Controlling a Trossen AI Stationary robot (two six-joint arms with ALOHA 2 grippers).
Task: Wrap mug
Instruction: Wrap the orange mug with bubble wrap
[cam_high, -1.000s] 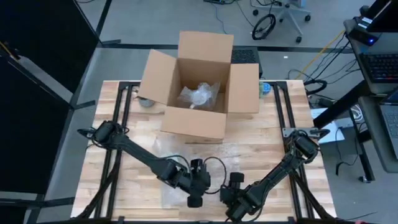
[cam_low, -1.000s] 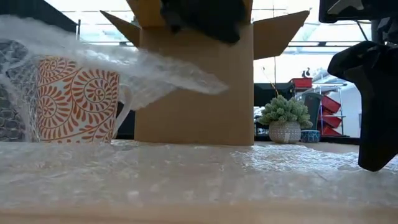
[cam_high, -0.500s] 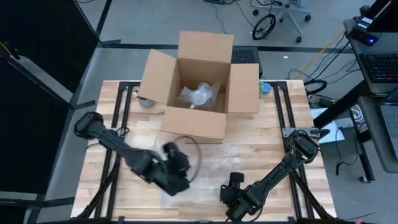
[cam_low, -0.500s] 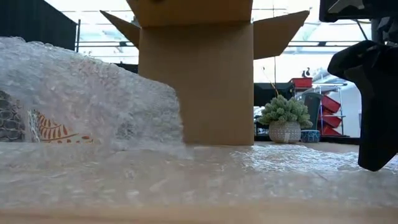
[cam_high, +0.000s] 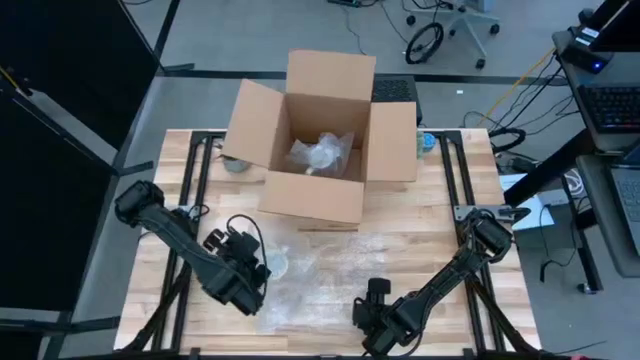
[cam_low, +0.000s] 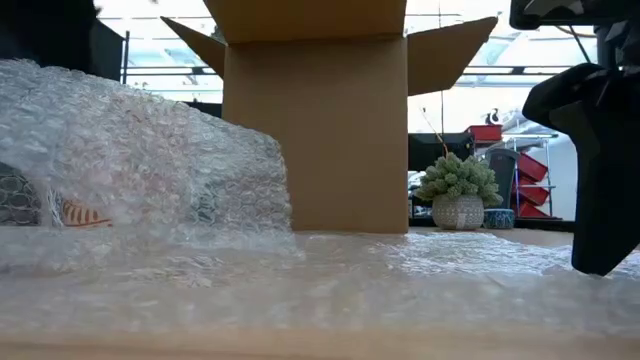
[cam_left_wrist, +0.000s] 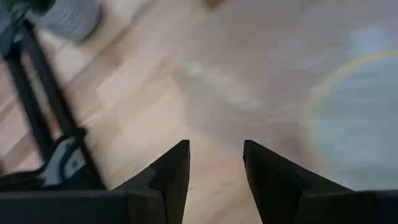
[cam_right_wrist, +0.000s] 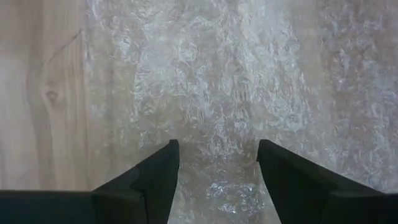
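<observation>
- Mug: on the table's left front part, under a fold of bubble wrap. From table height only a sliver of its orange pattern shows through the plastic; from above it reads as a pale round shape just beside the left gripper.
- Bubble wrap sheet: spread over the wood in front of the cardboard box, one part humped up over the mug, the rest lying flat toward the right.
- Left gripper: low at the left front, next to the covered mug; fingers apart, nothing between them.
- Right gripper: at the front edge over the flat part of the sheet; fingers spread, holding nothing.
- Cardboard box: open at the back of the table, a crumpled clear bundle inside.
- Progress, as judged: first fold appears laid over the mug. Remaining: the rest of the sheet brought round and tucked; whether the far side is covered I cannot tell.
</observation>
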